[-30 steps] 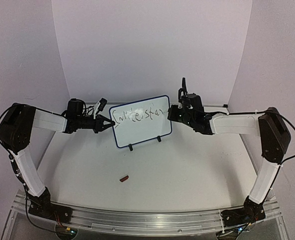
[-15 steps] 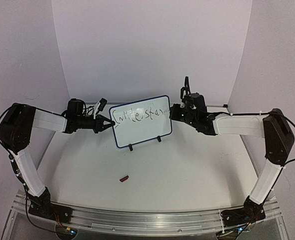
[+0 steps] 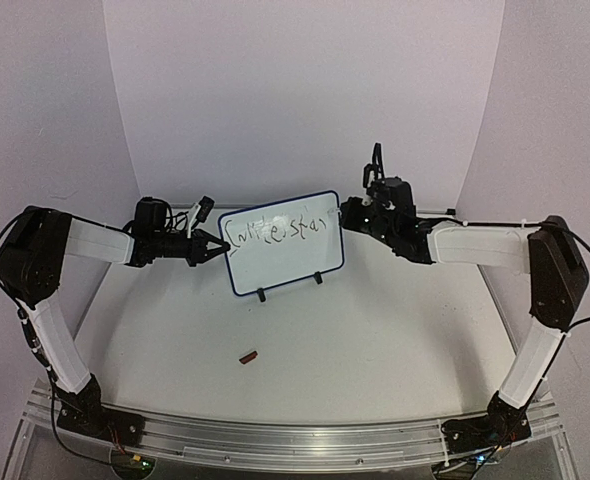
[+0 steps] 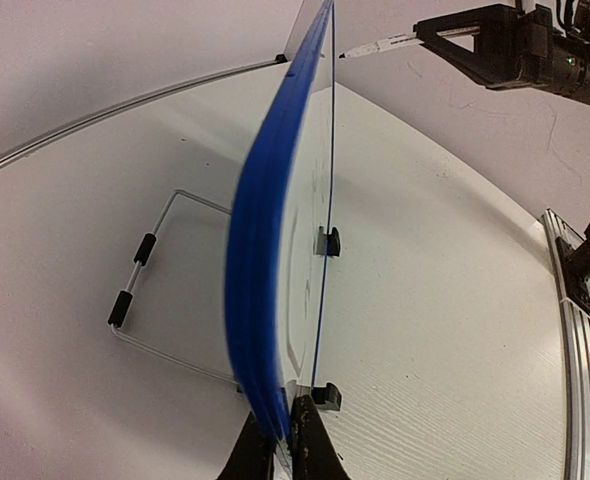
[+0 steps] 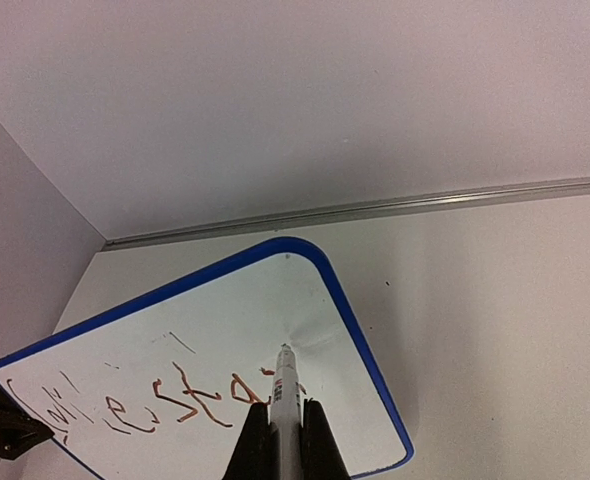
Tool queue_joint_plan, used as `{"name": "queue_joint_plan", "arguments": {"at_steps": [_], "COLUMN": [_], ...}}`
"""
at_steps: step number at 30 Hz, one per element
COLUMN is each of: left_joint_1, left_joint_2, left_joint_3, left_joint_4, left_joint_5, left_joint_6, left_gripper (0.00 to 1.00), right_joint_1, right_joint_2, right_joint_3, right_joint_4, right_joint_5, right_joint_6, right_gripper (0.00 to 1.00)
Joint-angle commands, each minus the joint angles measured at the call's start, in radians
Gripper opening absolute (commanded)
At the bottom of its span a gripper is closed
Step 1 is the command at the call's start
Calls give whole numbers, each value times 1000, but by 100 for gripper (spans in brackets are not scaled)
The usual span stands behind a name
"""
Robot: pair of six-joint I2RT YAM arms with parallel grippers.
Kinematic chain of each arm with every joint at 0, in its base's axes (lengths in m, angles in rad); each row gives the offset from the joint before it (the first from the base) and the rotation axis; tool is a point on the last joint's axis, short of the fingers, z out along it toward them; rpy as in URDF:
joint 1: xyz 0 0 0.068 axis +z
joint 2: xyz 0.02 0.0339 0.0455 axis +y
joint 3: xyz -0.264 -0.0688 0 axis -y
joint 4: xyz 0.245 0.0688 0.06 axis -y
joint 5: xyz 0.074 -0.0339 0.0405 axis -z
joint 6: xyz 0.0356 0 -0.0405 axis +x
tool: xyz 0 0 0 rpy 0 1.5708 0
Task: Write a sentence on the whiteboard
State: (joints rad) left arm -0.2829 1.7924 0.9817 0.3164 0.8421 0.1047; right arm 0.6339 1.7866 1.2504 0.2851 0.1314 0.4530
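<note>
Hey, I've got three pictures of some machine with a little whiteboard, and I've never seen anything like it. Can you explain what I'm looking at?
These are two robot arms bolted at the near edge of a white table. The wide picture comes from a fixed camera above and behind them. The other two come from cameras on each arm's wrist, so that arm's own fingers show at the bottom. The left gripper is shut on the edge of a small blue-framed whiteboard, which stands upright. The right gripper is shut on a marker, its tip at the board beside a scrawled sentence. A small reddish-brown piece lies on the table in front; I can't tell what it is.
</note>
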Motion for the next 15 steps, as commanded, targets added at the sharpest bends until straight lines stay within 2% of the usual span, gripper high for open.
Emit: {"name": "queue_joint_plan", "arguments": {"at_steps": [1,15], "left_joint_1": [-1,0], "left_joint_2": [4,5], "left_joint_3": [1,3], "left_joint_4": [-69,-69], "left_joint_5": [-95,-94], "left_joint_6": [68,68], "left_gripper": [0,0], "right_joint_1": [-5,-6], "right_joint_2": [28,44], "right_joint_3": [35,15], "right_joint_4": [21,-7], "right_joint_5": [-12,-28], "right_joint_6": [2,21], "right_gripper": [0,0]}}
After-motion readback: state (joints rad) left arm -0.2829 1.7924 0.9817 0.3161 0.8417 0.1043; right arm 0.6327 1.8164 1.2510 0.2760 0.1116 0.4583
